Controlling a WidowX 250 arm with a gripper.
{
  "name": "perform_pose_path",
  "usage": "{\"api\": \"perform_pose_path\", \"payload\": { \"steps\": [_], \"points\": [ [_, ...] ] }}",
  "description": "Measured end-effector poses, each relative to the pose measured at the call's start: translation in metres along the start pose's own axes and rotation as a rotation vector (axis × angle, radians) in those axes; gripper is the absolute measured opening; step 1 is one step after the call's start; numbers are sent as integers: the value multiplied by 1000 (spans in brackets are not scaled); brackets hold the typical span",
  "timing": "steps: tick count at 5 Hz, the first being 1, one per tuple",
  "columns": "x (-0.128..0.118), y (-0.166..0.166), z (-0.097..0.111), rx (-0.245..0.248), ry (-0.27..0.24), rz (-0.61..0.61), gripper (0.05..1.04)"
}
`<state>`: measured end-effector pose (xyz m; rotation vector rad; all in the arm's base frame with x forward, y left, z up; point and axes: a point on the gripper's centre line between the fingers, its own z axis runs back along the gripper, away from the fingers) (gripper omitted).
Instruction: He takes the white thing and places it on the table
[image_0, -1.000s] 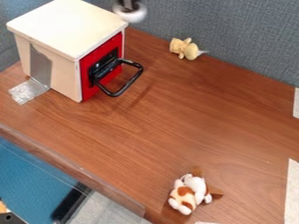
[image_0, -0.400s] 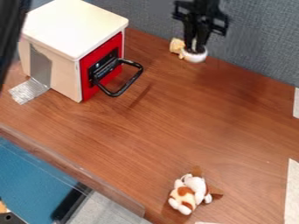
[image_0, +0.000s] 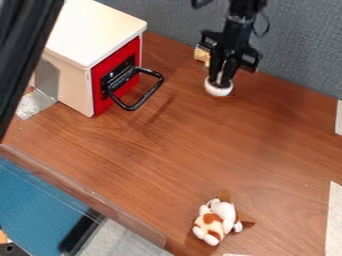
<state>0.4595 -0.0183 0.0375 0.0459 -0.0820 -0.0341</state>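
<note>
Hand (image_0: 221, 81) is gripping white thing (image_0: 218, 91) at its fingertips, nearly closed, upper right of center.

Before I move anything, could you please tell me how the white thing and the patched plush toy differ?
The white thing is plain and rounded, while the plush toy has brown patches and stubby limbs. The white thing looks smaller than the plush toy. The tool holds the white thing, whereas the plush toy lies on the table. Both show white.
</note>
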Motion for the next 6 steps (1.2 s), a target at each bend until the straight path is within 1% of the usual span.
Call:
{"api": "perform_pose_path", "payload": {
  "steps": [1, 2, 3, 4, 5, 6],
  "points": [
    [-7, 0, -15, 3, 18, 11, 215],
    [-8, 0, -18, 4, 18, 13, 256],
    [-14, -2, -20, -7, 16, 27, 532],
    [-19, -2, -13, 9, 23, 38, 836],
    [-15, -9, 35, -2, -66, 50, 1011],
    [-20, -12, 56, -4, -86, 58, 1008]
  ]
}}
